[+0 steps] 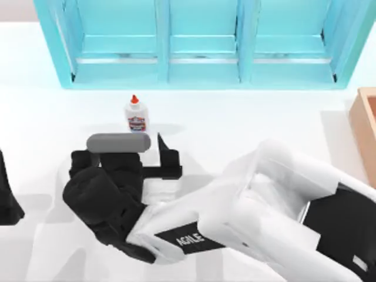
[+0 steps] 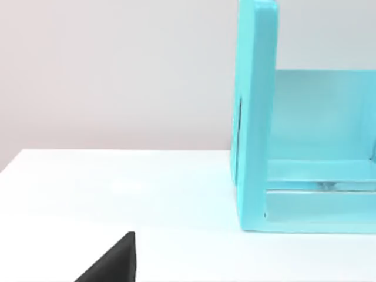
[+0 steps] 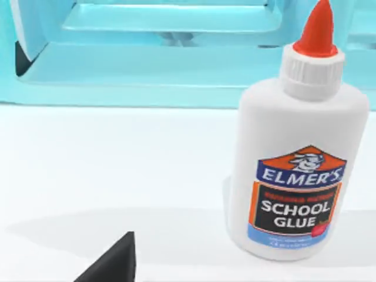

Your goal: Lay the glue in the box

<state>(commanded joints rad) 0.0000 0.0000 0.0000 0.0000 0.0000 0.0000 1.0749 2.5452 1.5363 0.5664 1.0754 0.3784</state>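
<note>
The glue (image 1: 136, 114) is a small white bottle with a red-orange cap, standing upright on the white table just in front of the turquoise shelf unit. The right wrist view shows the glue (image 3: 296, 170) close up, with its label facing the camera. My right gripper (image 1: 125, 148) sits just below the bottle in the top view, open, with nothing between its fingers; one fingertip (image 3: 114, 261) shows in the wrist view. The tan box (image 1: 365, 126) lies at the table's right edge, partly cut off. My left arm (image 1: 7, 194) is parked at the left edge.
The big turquoise shelf unit (image 1: 200, 59) runs along the back of the table, right behind the bottle. Its end wall (image 2: 255, 117) shows in the left wrist view, with a left fingertip (image 2: 114, 261) low in the picture. My right arm (image 1: 264, 205) spans the table's front right.
</note>
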